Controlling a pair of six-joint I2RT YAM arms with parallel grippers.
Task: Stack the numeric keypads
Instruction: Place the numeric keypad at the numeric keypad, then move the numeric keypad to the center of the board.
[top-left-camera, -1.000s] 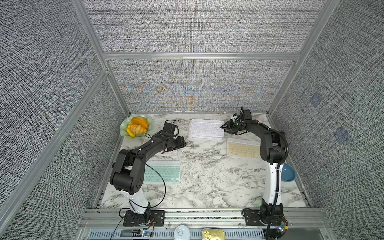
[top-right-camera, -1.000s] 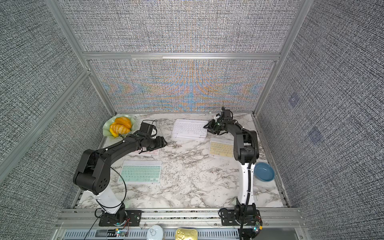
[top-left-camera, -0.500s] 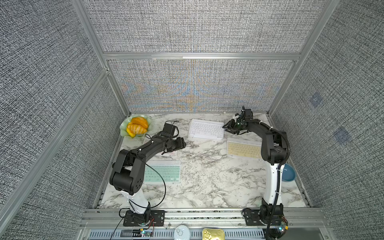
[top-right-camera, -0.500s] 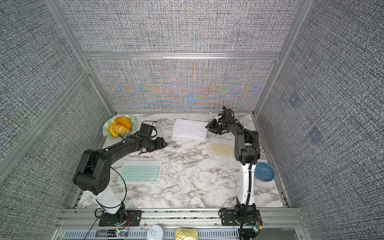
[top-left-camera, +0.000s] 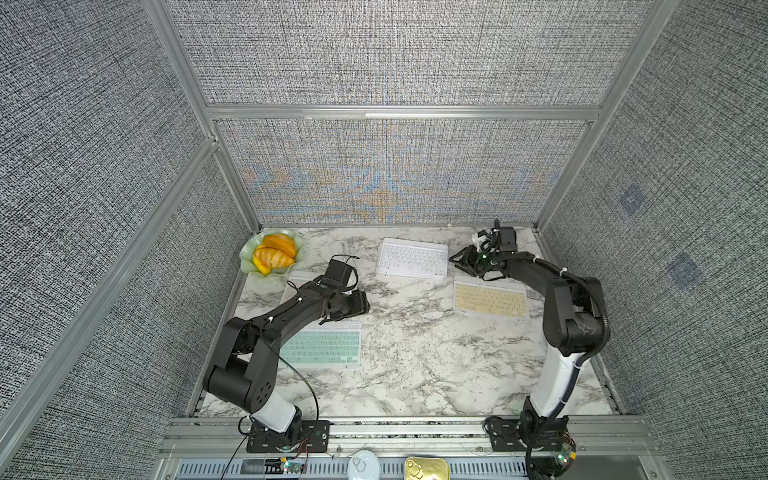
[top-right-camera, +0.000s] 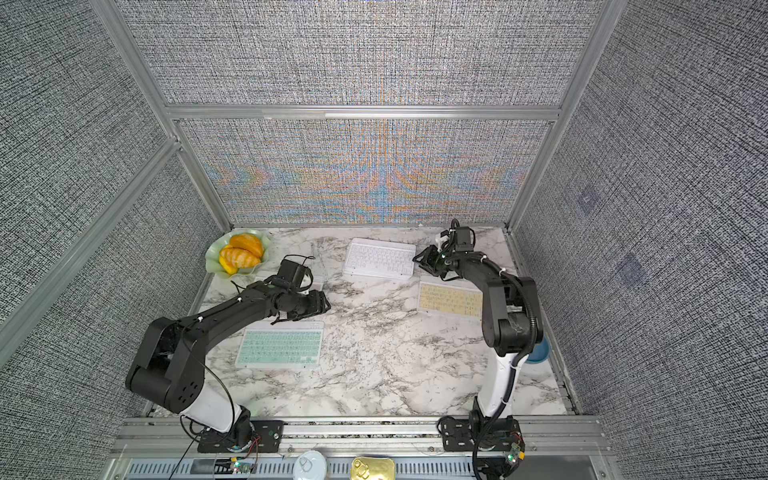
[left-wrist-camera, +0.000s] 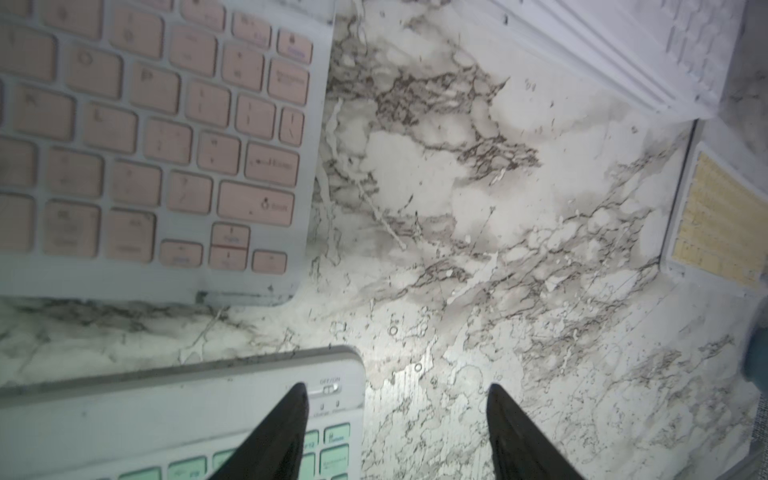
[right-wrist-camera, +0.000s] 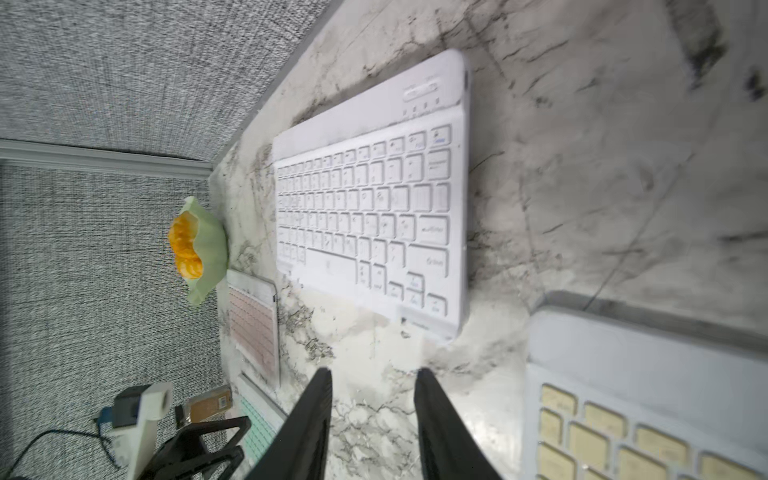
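I'm seeing the white keypad (top-left-camera: 412, 258) lying lengthwise along the back wall (top-left-camera: 395, 174), just beside my spread right tool (right-wrist-camera: 372, 374); left tool (left-wrist-camera: 395, 388), spread, hovering over the mint keypad (left-wrist-camera: 166, 411).

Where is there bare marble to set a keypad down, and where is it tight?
Widest bare patch: front centre, between green keypad and right arm's base, in front of the yellow keypad. Crowded: back left around fruit dish, pink keypad, left gripper; back right, right gripper beside white keypad.

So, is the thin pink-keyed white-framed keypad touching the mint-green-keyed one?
Apart. The left wrist view shows a strip of marble tabletop between the pink-keyed keypad and the mint-green-keyed keypad.
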